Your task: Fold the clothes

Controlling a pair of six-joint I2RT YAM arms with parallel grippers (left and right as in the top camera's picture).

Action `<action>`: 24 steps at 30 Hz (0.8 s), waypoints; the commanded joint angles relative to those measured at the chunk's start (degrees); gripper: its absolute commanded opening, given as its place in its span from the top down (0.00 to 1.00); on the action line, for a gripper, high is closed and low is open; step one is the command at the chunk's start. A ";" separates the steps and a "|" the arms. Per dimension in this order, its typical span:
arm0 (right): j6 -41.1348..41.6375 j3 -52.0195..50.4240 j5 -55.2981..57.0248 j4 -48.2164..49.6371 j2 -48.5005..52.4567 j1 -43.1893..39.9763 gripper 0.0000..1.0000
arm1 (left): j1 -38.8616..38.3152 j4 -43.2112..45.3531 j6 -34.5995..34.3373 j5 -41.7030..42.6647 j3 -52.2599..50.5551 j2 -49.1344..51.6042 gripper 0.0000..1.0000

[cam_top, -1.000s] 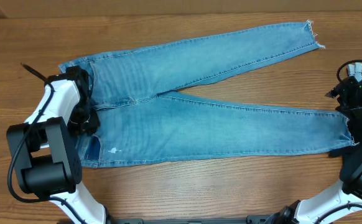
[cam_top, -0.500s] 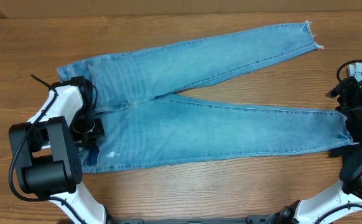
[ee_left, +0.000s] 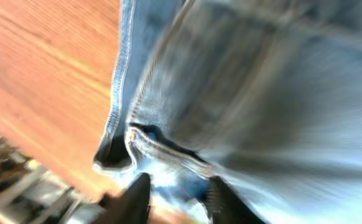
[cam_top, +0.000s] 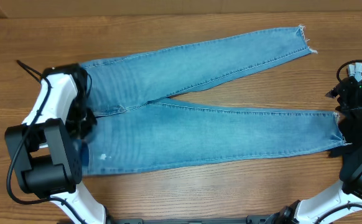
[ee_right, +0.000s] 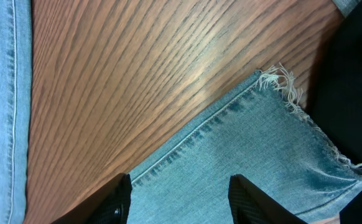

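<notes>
A pair of light blue jeans point(cam_top: 199, 130) lies flat on the wooden table, waist at the left and both legs spread to the right. My left gripper point(cam_top: 84, 119) is at the waistband and is shut on a bunched fold of denim; the blurred left wrist view shows its fingers point(ee_left: 178, 199) with the cloth point(ee_left: 262, 93) between them. My right gripper point(cam_top: 346, 127) hovers over the frayed hem of the lower leg point(ee_right: 249, 149), with its fingers point(ee_right: 181, 199) wide apart and holding nothing.
The bare wooden table point(cam_top: 231, 186) surrounds the jeans. The upper leg's frayed hem point(cam_top: 302, 40) lies at the far right. The table's left edge shows in the left wrist view point(ee_left: 56, 155), with a chair frame below it.
The jeans slid to the left with my left gripper pulling the waistband; both hems moved left and the waist lies flatter. The right arm has not moved.
</notes>
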 commanded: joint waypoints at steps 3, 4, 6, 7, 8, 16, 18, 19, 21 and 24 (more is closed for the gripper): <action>-0.39 1.68 0.57 0.31 -1.31 0.26 0.45 | 0.00 0.26 0.59 7.30 1.42 -0.09 0.51; -0.37 1.68 0.57 0.28 -1.31 0.26 0.45 | -0.04 0.92 2.36 10.19 1.42 -0.09 0.65; -0.39 1.68 0.55 0.24 -1.31 0.26 0.45 | -0.04 1.88 3.30 11.89 1.40 -0.07 0.84; -0.39 1.68 0.55 0.22 -1.31 0.26 0.45 | -0.04 3.50 4.74 13.14 0.85 -0.07 0.94; -0.39 1.68 0.55 0.22 -1.31 0.26 0.45 | -0.04 5.73 7.15 15.74 -0.57 -0.07 0.96; -0.37 1.68 0.50 -0.20 -1.31 0.26 0.45 | 1.09 18.45 5.31 4.04 -11.02 0.31 0.96; -0.37 1.68 0.50 -0.33 -1.31 0.26 0.45 | 4.48 20.68 5.20 3.76 -9.84 0.31 0.96; -0.37 1.68 0.50 -0.31 -1.31 0.26 0.45 | 6.19 21.33 5.22 3.85 -9.05 0.31 0.96; -0.37 1.68 0.50 -0.31 -1.31 0.26 0.45 | 8.63 21.57 6.51 4.02 -7.23 0.31 0.96; -0.39 1.68 0.55 -0.26 -1.31 0.92 0.45 | 10.19 21.77 8.07 5.16 -3.82 0.31 0.96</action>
